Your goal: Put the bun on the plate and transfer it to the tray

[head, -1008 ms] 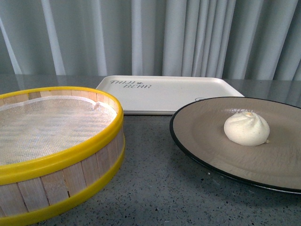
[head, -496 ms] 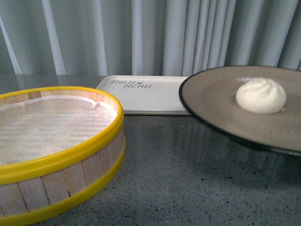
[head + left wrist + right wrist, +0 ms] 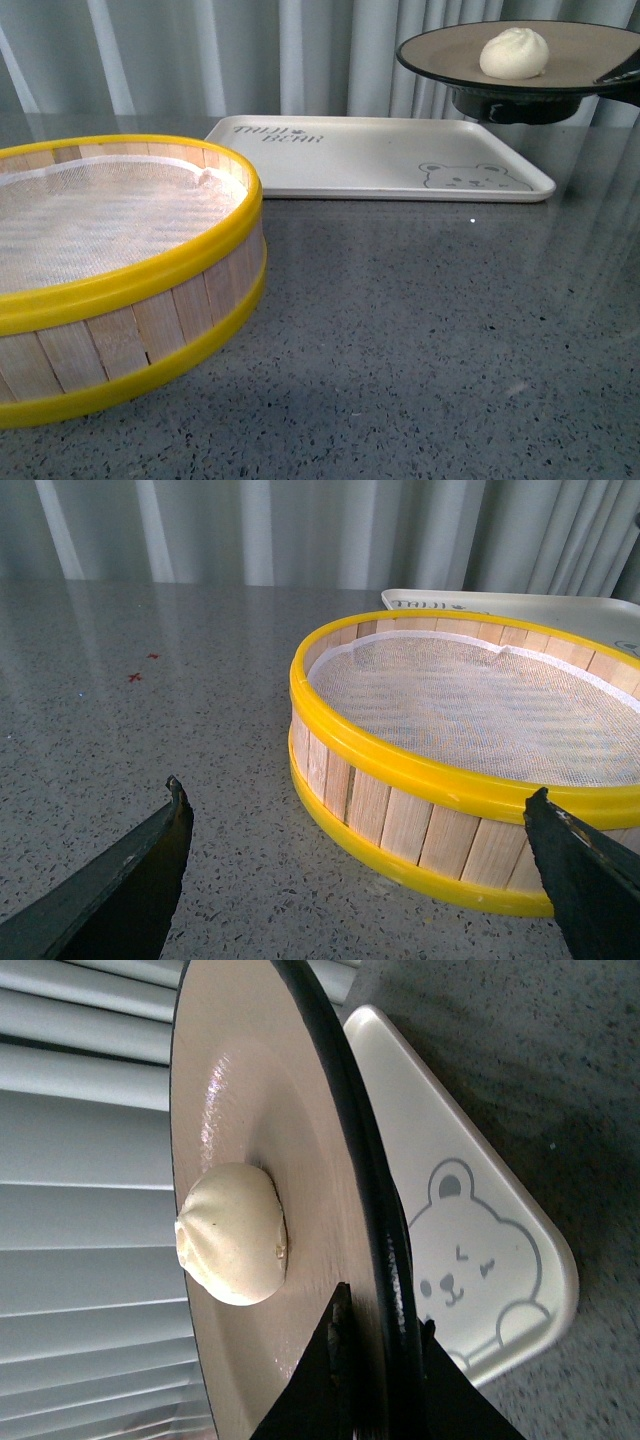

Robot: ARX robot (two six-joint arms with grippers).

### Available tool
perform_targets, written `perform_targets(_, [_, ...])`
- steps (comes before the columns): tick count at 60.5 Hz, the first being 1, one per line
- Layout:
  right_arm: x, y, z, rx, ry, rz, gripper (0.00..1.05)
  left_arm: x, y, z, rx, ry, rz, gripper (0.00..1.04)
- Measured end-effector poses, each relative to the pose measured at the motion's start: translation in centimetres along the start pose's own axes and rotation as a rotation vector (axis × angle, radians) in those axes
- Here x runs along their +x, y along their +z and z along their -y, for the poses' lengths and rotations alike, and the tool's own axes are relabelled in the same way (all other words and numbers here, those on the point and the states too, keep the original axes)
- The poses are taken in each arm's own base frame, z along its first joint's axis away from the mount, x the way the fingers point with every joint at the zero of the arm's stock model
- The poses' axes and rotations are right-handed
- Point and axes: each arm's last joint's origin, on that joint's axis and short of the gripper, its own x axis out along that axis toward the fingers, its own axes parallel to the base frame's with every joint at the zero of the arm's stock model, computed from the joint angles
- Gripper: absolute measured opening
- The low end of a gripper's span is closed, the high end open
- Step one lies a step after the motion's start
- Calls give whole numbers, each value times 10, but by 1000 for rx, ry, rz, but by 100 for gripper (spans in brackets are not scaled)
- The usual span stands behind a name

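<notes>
The right tool (image 3: 372, 1330) pinches the plate (image 3: 440, 45) by its rim and should lower it level onto the tray (image 3: 370, 160), so the bun (image 3: 514, 52) does not roll. The left tool (image 3: 358, 788) is wide open and empty.

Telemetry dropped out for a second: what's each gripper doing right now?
Left gripper: open, empty.
Right gripper: shut on the plate, which carries the bun.

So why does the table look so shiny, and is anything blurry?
Front view: sharp; the glossy table mirrors the pale curtain. Right wrist view: a bright glare patch on the plate beside the bun. Left wrist view: the left gripper has dark, underlit fingers.
</notes>
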Motion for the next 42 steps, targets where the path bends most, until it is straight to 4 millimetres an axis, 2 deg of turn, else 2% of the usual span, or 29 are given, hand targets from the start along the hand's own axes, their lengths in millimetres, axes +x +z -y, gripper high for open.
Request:
perform_targets(8, [30, 10, -8, -9, -18, -15, 3, 0, 0, 0, 0, 0, 0, 98])
perform_targets(15, [47, 9, -15, -19, -14, -39, 3, 0, 0, 0, 0, 0, 0, 98])
perform_targets(27, [70, 0, -23, 48, 77, -108, 3, 0, 0, 0, 0, 0, 0, 98])
perform_targets(42, [84, -2, -12, 92, 68, -126, 3, 0, 0, 0, 0, 0, 0, 98])
